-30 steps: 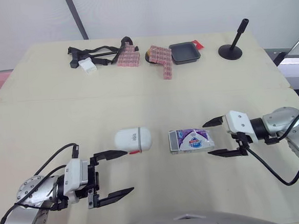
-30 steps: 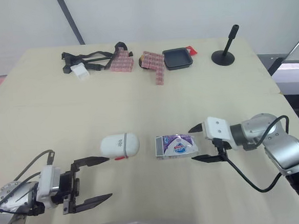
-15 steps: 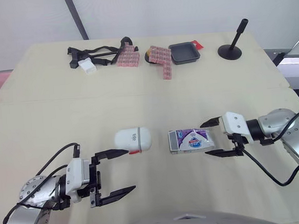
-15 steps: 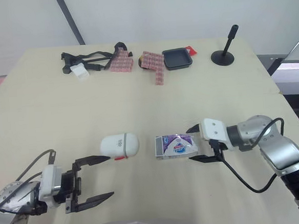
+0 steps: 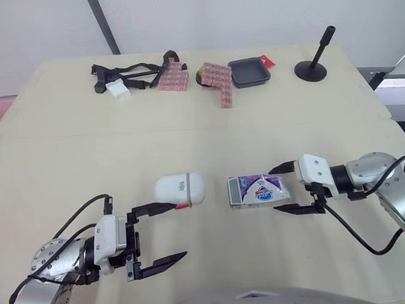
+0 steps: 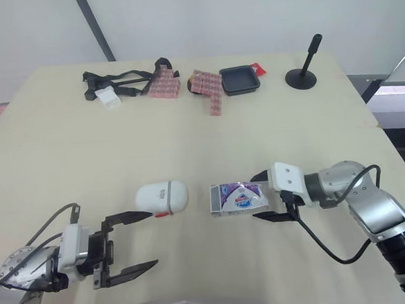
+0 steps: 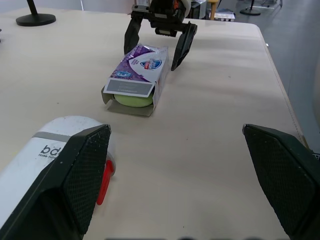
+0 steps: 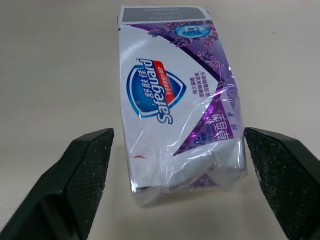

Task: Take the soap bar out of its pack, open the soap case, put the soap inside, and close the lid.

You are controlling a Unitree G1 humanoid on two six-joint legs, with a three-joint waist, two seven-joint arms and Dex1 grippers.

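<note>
The purple-and-white soap pack [image 5: 258,189] lies flat mid-table, its left end open with the green soap bar [image 7: 132,100] showing inside. My right gripper [image 5: 273,189] is open at the pack's crumpled right end [image 8: 177,100], one finger on each side of it without pressing. The white oval soap case [image 5: 181,189] lies closed to the left of the pack, a red tab on its near edge. My left gripper [image 5: 179,230] is open just in front of the case, its far fingertip [image 5: 170,206] close to the red tab, holding nothing.
Along the table's far edge lie a black strap bundle with a white piece [image 5: 121,80], pink block stacks [image 5: 217,80], a black tray [image 5: 250,72] and a black stand [image 5: 314,64]. A seam [image 5: 187,129] crosses the table behind the case.
My right gripper has slid left, so its open fingers now straddle the pack's right end. My left gripper has edged slightly right, still open.
</note>
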